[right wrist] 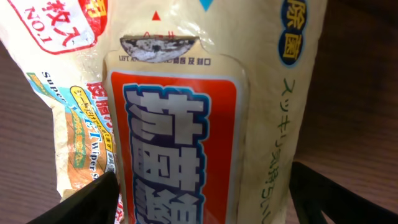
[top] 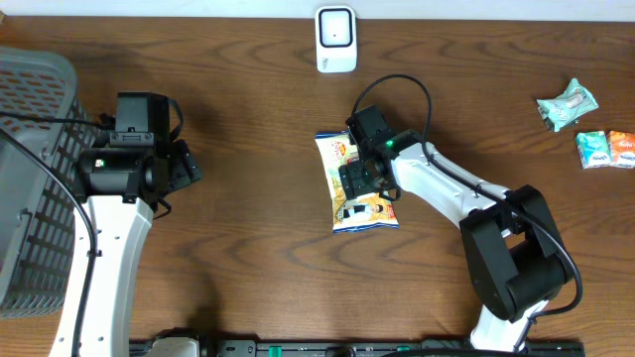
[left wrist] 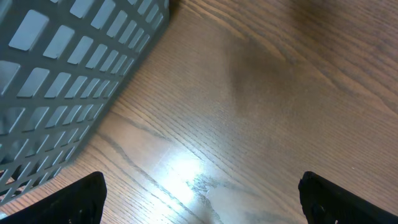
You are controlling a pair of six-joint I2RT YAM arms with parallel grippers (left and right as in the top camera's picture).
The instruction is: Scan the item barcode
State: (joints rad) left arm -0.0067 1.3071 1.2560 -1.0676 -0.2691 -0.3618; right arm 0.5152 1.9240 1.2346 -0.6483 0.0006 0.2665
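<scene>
A shop checkout mock-up: a wooden counter (top: 258,149) carries a grey mesh shopping basket (top: 30,178) just left of the left jaws, a white barcode scanner (top: 336,40) beyond the right jaws, and 3 wrapped snack packets (top: 568,104) well to their right.

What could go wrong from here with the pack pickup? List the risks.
1. The right gripper sits over the pack with its jaws on either side. The wrapper looks soft and crinkled, so it may buckle or slip when squeezed.
2. No barcode shows on the upturned face. It may be underneath, so the pack might reach the scanner facing the wrong way.
</scene>
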